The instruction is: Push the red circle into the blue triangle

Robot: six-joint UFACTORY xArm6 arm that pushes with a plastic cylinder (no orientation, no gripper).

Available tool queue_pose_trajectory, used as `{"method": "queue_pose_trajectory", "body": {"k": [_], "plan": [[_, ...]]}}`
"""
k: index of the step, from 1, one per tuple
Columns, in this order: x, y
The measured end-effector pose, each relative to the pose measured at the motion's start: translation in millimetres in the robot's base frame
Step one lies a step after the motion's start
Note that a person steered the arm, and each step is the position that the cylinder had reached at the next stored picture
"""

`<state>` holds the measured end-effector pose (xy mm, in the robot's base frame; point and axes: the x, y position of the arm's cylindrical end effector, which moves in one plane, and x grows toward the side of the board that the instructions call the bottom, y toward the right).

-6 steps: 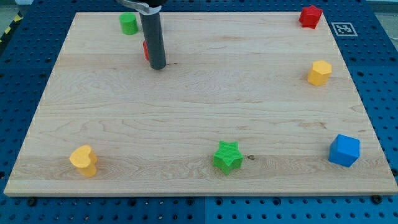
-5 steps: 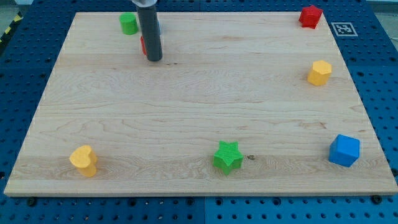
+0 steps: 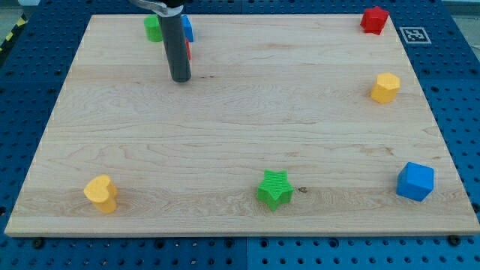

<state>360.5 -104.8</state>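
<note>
1. The red circle (image 3: 188,50) is found near the board's top edge, towards the top-left corner; only a thin red sliver is seen, the rest being hidden behind the rod.
2. The blue triangle (image 3: 187,28) is seen just above it, closer to the top edge, also partly hidden; whether the two touch cannot be told.
3. My tip (image 3: 180,79) is placed on the board just below and slightly to the view's left of the red circle; contact with it cannot be confirmed.
4. No pincer is carried by this arm, so no jaw state can be given; only the bare rod is shown.
5. The step in hand is judged to be the last short push, the red circle being already very near the blue triangle.
6. A short push towards the top edge is called for next, with a slight lean to the view's right so that the circle is not slid past the triangle.
7. A green block (image 3: 153,28) is seen just left of the rod and should not be struck.
8. Well apart are a red block (image 3: 373,19) at the top-right corner, a yellow block (image 3: 385,88) by the right edge, a blue block (image 3: 415,181) near the bottom-right corner, a green star (image 3: 274,188) near the bottom edge and a yellow heart (image 3: 101,193) near the bottom-left corner.
</note>
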Motion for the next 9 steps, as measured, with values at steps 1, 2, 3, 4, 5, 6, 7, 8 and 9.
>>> {"method": "queue_pose_trajectory", "body": {"k": [1, 2, 3, 4, 5, 6, 7, 8, 9], "plan": [[-0.3, 0.5], [-9.4, 10.6], [-31.1, 18.5], [-34.2, 17.3], [-12.0, 3.1], [-24.4, -24.4], [-47.2, -27.9], [-47.2, -27.9], [-52.5, -27.9]]}}
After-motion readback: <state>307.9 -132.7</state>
